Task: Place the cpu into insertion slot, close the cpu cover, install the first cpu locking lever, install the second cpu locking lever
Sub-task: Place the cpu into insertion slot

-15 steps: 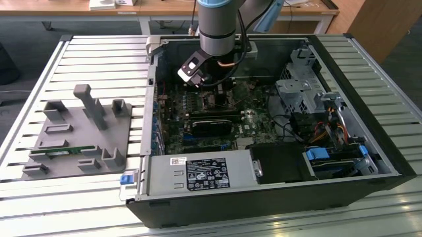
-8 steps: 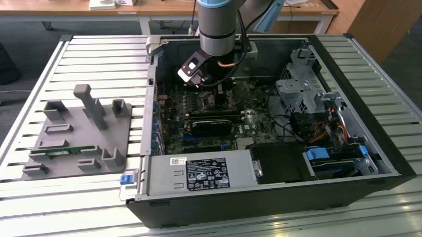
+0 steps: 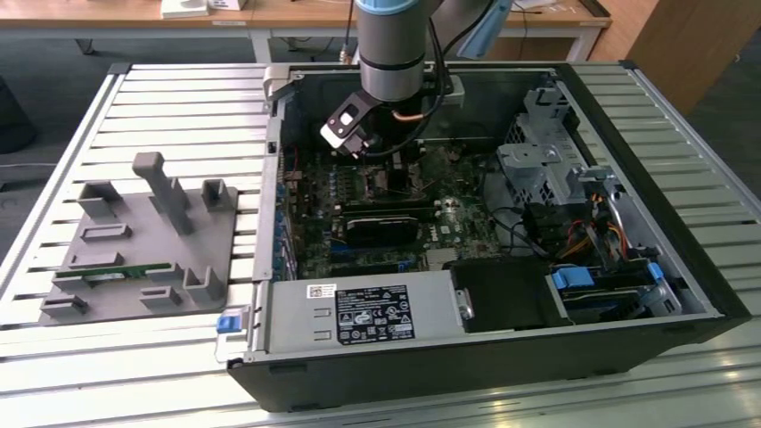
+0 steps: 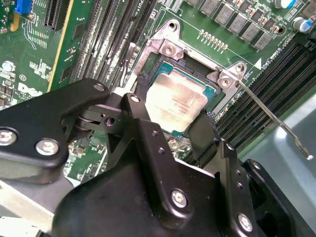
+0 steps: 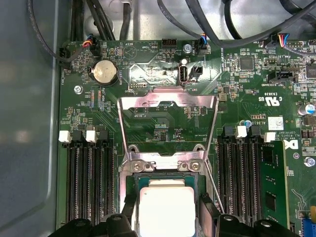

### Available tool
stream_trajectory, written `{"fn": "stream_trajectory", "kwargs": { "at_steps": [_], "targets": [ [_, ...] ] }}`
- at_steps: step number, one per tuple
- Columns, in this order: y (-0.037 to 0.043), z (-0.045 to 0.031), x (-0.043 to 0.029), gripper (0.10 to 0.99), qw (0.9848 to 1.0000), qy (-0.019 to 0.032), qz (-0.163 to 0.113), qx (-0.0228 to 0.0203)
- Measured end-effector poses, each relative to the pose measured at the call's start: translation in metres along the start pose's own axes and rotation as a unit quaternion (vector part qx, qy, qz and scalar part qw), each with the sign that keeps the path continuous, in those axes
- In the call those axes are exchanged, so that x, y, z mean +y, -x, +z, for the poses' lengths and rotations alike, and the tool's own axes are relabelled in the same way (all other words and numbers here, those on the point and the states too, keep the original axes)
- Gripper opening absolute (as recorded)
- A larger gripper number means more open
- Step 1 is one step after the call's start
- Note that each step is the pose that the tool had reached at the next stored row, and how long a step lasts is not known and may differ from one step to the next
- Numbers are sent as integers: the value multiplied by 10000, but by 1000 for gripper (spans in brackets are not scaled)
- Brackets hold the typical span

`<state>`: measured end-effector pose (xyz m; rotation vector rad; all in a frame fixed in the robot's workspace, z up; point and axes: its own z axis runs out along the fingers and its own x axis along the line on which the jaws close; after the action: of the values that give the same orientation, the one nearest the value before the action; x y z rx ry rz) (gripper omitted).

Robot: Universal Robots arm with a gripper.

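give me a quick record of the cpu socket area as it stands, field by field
cpu: sitting in the insertion slot, pale face up
cpu cover: swung open, off the cpu
locking lever: thin metal rod, angled out from the slot, not latched
claw: low, right at the cpu
setting: open computer case on a slatted table
work done: cpu placed; cover not closed

Showing smooth satin metal on the cpu [image 4: 177, 101], shiny silver metal on the cpu cover [image 5: 168, 98], matt black pincer [image 4: 168, 112].
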<state>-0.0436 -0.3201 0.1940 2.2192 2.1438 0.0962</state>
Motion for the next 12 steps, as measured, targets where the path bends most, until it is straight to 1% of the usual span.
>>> {"fn": "stream_trajectory", "kwargs": {
  "at_steps": [3, 12],
  "targets": [
    [0, -10, 1, 604, 10000, 0, 0, 0],
    [-1, -105, 8, 604, 10000, 0, 0, 0]
  ]
}}
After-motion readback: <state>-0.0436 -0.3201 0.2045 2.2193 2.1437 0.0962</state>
